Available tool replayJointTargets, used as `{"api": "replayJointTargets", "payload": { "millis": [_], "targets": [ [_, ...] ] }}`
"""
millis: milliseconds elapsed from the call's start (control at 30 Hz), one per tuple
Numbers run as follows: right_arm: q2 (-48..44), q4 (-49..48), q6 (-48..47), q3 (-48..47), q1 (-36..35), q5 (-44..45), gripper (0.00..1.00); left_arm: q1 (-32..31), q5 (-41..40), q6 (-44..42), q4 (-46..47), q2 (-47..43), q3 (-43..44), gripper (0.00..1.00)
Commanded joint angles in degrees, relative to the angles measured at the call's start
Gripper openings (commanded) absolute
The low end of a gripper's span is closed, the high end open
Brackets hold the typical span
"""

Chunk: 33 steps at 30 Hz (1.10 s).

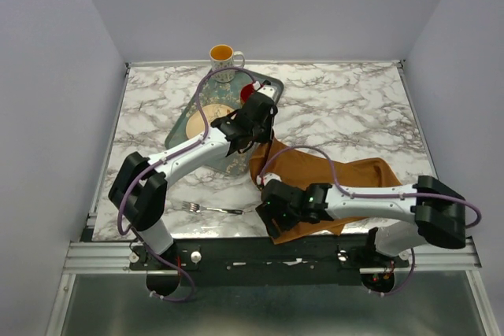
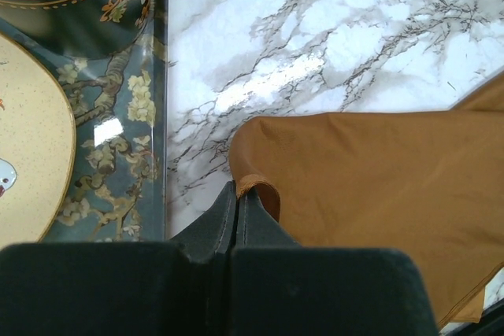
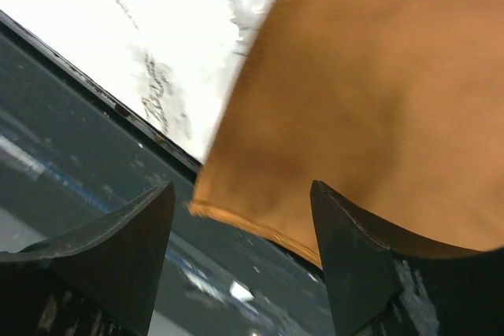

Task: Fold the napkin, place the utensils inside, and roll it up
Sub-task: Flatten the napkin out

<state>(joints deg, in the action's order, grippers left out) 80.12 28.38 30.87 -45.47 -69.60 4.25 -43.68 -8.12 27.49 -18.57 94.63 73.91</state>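
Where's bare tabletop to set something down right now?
Free: far-right marble, between tray and right table edge, behind the napkin. Also far-left marble beside the tray. Crowded: centre to near edge, where left arm, right arm, napkin and fork sit.

On the marble table (image 1: pixel 354 108) we saw a green patterned tray (image 1: pixel 181 125), a mug (image 1: pixel 224 57) on its far end, a fork (image 1: pixel 211 208), and the rust-brown napkin (image 1: pixel 346 171) overhanging the near edge.

Rust-brown plain napkin (image 2: pixel 378 186), white grey-veined marble table (image 2: pixel 315 29), green floral tray (image 2: pixel 118 171).
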Motion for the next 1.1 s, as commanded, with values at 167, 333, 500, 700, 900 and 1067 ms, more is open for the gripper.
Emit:
{"api": "replayJointTargets", "payload": {
  "millis": [167,333,500,700,900,1067],
  "targets": [
    [13.1,-5.8,4.5,-5.2,-7.4,7.2,0.74,1.1,3.5,0.8,0.5,0.3,0.8,0.0],
    [13.7,-1.3,7.4,-4.4,-7.9,12.4,0.66,1.1,3.2,0.6,0.6,-0.4,0.2,0.0],
    [14.7,1.9,10.7,-4.3,-8.0,17.4,0.4,1.5,3.4,0.6,0.7,-0.9,0.1,0.0],
    [6.6,8.2,14.2,-4.4,-7.9,26.3,0.03,1.7,3.5,-0.3,0.5,-2.0,0.8,0.0],
    [-5.5,19.9,16.4,-8.4,-3.0,37.0,0.01,1.6,6.1,-3.9,0.7,-3.0,3.2,0.0],
    [-18.3,18.1,2.6,-12.2,14.6,42.6,0.01,0.8,6.9,-8.5,0.9,-6.1,5.7,0.0]
  ]
}}
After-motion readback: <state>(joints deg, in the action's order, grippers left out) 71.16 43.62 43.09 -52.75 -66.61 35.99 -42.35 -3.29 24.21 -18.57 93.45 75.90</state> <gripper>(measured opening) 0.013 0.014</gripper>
